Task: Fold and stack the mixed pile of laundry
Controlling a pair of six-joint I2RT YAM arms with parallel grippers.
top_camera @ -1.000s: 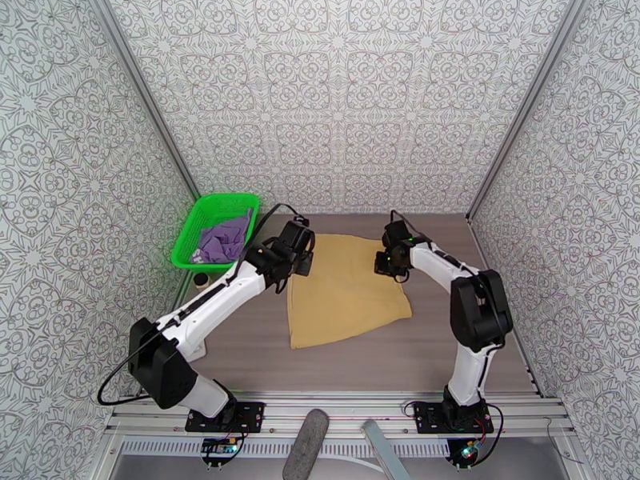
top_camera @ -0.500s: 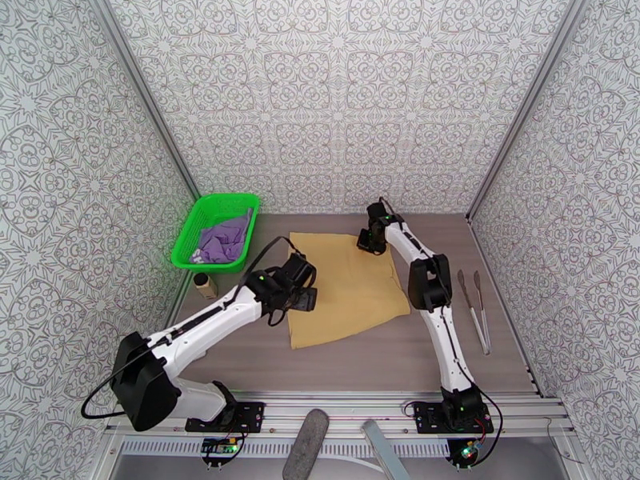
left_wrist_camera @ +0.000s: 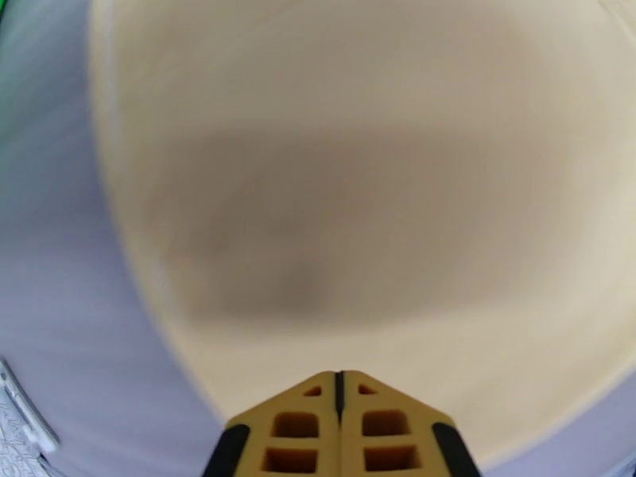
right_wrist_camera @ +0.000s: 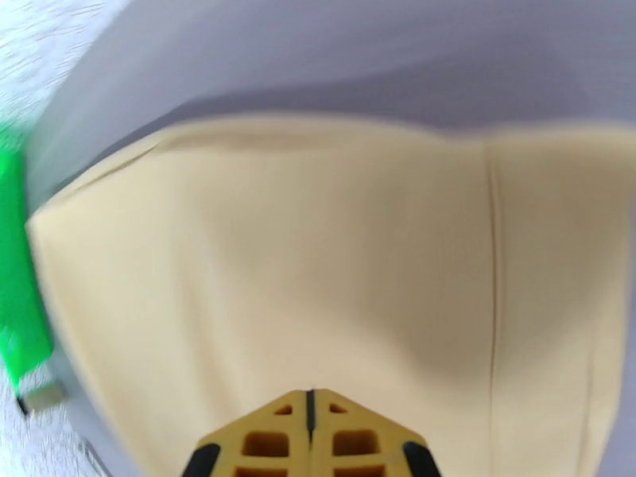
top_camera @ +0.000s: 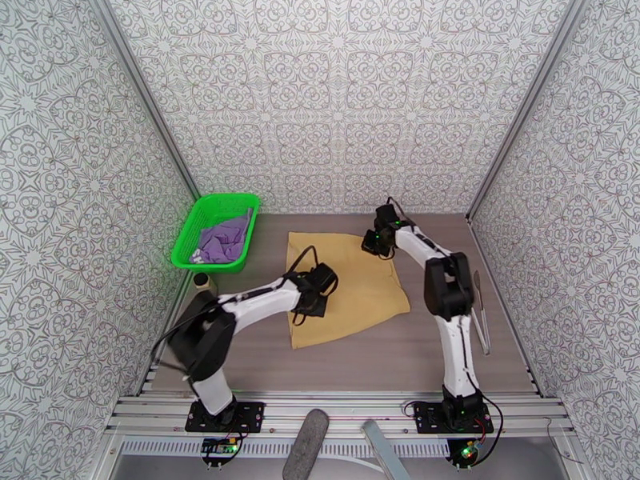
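Patterned walls all round. Wood-grain surface [top_camera: 384, 358] carries the mustard-tan garment [top_camera: 356, 282], spread flat mid-surface with its long axis roughly near-to-far. Green basket [top_camera: 226, 198] at far left holds the crumpled purple T-shirt [top_camera: 224, 240], which is nearer the left arm. Left hand [top_camera: 314, 304] is clenched over the garment's near-left part, right hand [top_camera: 373, 246] clenched at its far-right edge. No cloth seen pinched in either. Cloth lies directly below both.

mustard-tan garment [top_camera: 364, 294], purple T-shirt [top_camera: 224, 240], green basket [top_camera: 188, 234]
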